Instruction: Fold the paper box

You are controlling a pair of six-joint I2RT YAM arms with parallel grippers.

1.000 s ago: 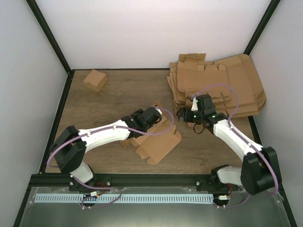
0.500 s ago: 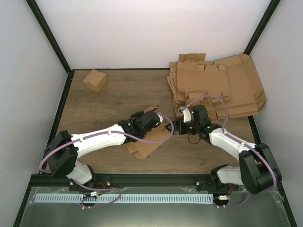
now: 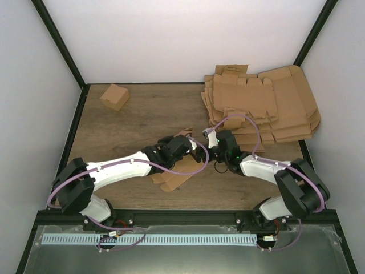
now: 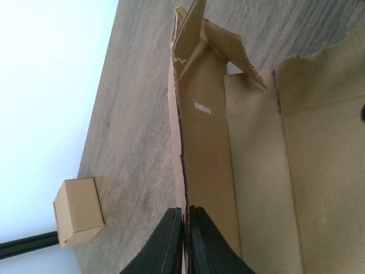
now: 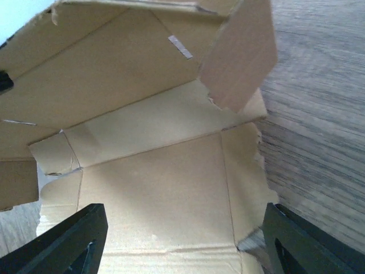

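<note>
Our left hand (image 4: pixel 183 240) is clamped on the raised side wall of the paper box (image 4: pixel 256 171), whose long axis runs straight away from those fingers. Our right hand (image 5: pixel 182 237), jaws spread wide and gripping nothing, faces the box's flat panel from the right, just beside it. The box lies between both hands, mid-way across the surface (image 3: pixel 142 114). We count one half-formed paper box, one small closed box (image 3: pixel 114 96) at far left, and one stack of flat blanks (image 3: pixel 268 108) at far right.
</note>
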